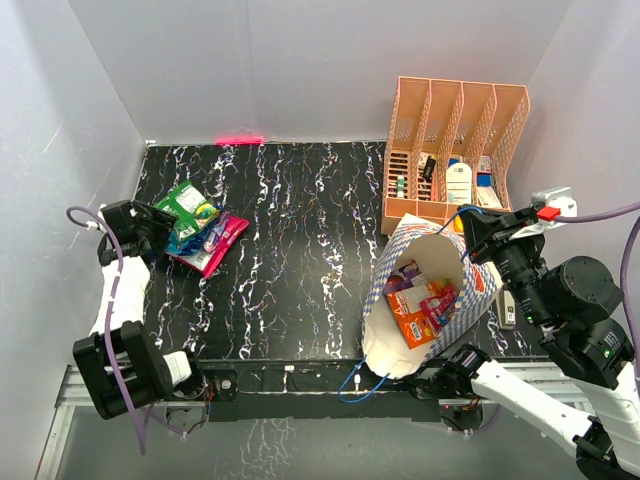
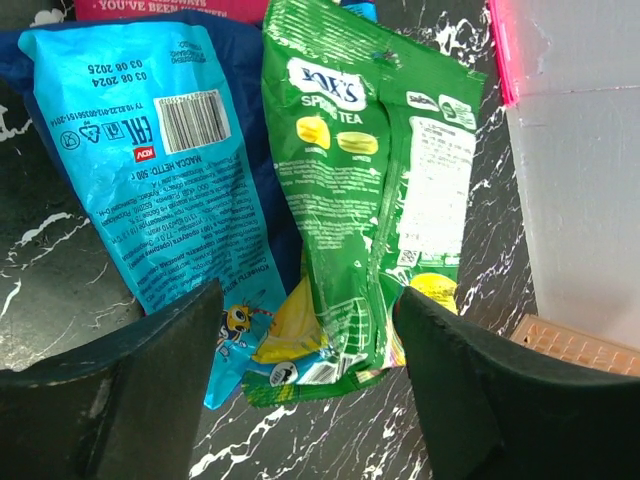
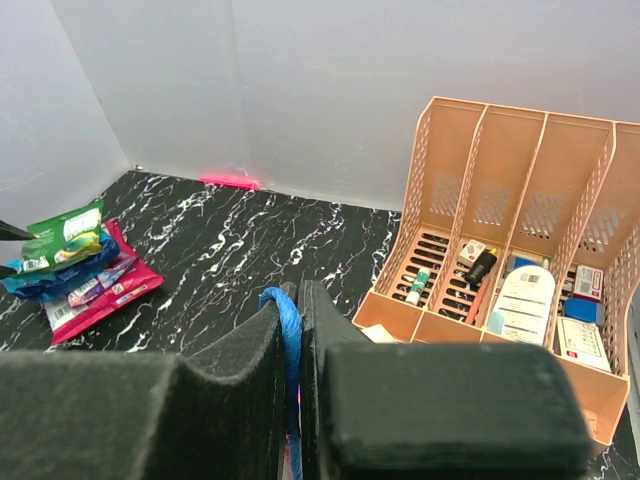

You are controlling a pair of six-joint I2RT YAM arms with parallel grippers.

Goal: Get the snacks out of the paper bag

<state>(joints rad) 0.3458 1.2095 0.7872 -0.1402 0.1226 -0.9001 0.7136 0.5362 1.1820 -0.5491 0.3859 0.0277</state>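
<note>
The blue-and-white checkered paper bag (image 1: 392,268) stands open right of centre, with orange and magenta snacks (image 1: 421,304) inside. My right gripper (image 1: 474,234) is shut on the bag's blue cord handle (image 3: 291,325) at the bag's far rim. A pile of snacks lies at the far left: a green packet (image 1: 185,204), a blue packet (image 2: 150,180) and a magenta packet (image 1: 216,245). My left gripper (image 1: 160,222) is open just above the near ends of the green packet (image 2: 370,190) and the blue one, touching neither.
A peach-orange slotted organizer (image 1: 456,150) with small items stands at the back right, just behind the bag. A pink tape strip (image 1: 238,140) lies at the back wall. White walls close in the black marbled table (image 1: 300,250).
</note>
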